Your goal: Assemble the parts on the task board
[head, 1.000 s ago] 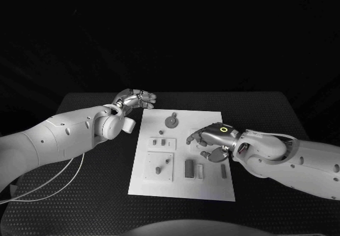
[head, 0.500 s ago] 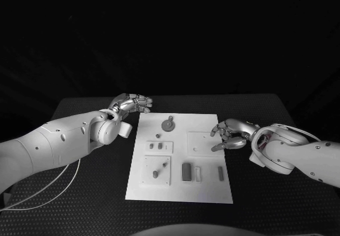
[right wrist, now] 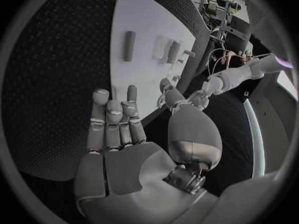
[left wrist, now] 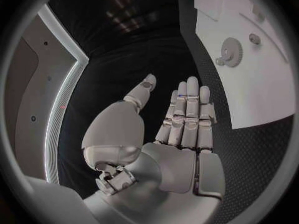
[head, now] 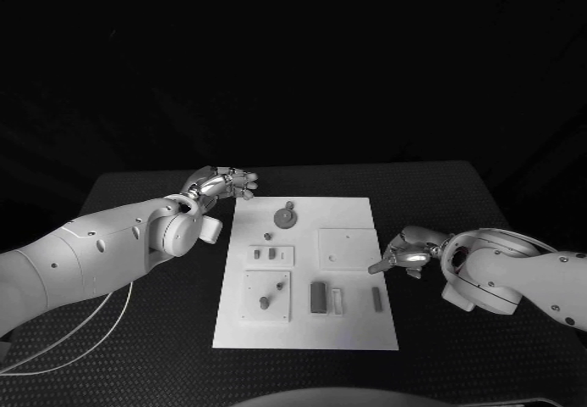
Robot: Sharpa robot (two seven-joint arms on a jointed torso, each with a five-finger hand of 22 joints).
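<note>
A: Where do the hands stand?

B: The left hand hovers just off the far left corner of the white board; in its wrist view the fingers lie straight and side by side, thumb apart, holding nothing. The right hand sits at the board's right edge, also empty, fingers loosely extended.

A: And the parts?

B: All on the board. The round gear lies nearest the left hand; the dark block and the small bar lie nearer the right one.

A: What could go wrong?

B: I'd judge the risk is the right hand nudging the board's edge as it reaches in, shifting every part. The small parts could also slip from a loose pinch.
</note>
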